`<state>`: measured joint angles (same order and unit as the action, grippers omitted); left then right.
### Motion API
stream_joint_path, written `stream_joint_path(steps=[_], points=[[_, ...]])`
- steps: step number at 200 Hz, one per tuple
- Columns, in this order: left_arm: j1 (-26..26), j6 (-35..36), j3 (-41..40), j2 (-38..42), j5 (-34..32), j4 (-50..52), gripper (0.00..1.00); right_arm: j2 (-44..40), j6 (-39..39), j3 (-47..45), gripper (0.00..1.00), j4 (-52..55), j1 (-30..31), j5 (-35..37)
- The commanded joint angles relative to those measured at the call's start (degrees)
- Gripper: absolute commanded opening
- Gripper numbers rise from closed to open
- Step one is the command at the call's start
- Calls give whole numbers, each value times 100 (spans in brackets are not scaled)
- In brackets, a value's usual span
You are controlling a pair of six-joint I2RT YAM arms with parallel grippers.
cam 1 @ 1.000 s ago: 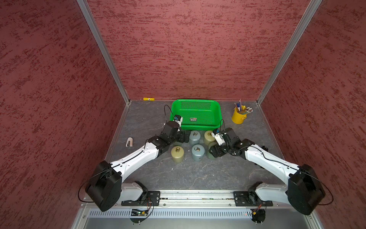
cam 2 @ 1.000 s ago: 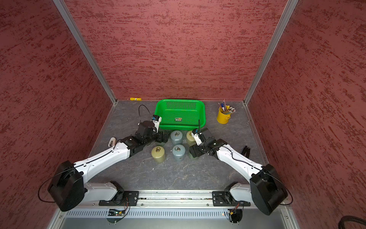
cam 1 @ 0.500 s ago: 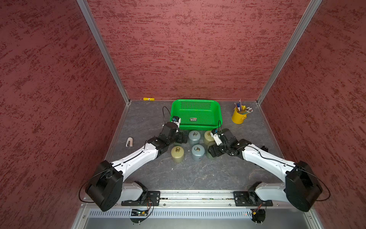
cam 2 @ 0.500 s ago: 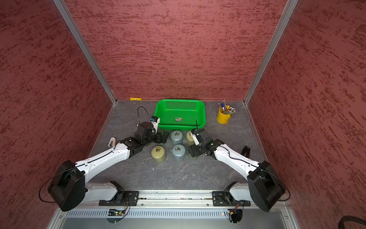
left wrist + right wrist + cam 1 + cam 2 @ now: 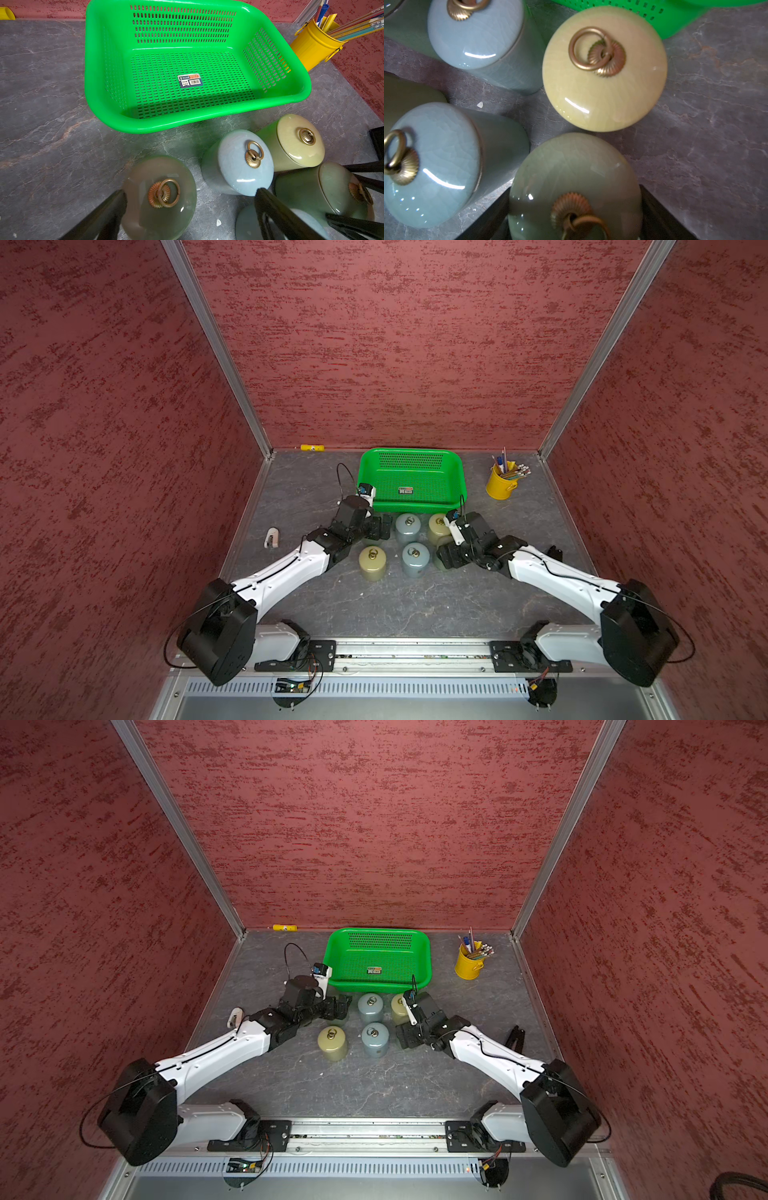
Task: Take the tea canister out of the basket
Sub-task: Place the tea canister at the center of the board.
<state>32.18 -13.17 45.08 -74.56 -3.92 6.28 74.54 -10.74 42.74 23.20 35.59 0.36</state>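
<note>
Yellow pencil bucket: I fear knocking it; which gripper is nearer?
Right. The right gripper, shut on a grey-green canister, sits diagonally in front of the bucket; the left gripper, open, is farther, across the canister cluster.

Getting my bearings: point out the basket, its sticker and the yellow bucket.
basket [image 5: 411, 460]: in a top view, far wall.
sticker [image 5: 190, 80]: left wrist view, centre.
yellow bucket [image 5: 500, 488]: in a top view, side wall.

Basket [image 5: 457, 472] sits back-centre on the tabletop [image 5: 415, 605]. Just in front, two rows of three, each a tea canister [image 5: 414, 558], all standing on the tabletop. Bucket [image 5: 500, 487] off to the basket's right, clip [image 5: 271, 538] far left.
</note>
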Motion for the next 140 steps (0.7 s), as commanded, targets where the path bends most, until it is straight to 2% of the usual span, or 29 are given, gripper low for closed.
stream_joint_path(steps=[1, 32, 53, 111, 140], points=[[-46, 25, -46, 91, 58, -139, 100, -162, -77, 4, 82, -522, 55, 109], [-72, 25, -43, 80, 58, -139, 100, -151, -123, -39, 89, -648, 64, 69], [-93, 16, -42, 91, 58, -136, 100, -171, -122, -45, 98, -711, 55, 27], [-156, 26, -34, 196, 42, -104, 100, -410, -95, 13, 99, -727, 62, 38], [-474, 102, -1, 324, 26, -40, 100, -750, -5, 232, 98, -533, 62, 228]])
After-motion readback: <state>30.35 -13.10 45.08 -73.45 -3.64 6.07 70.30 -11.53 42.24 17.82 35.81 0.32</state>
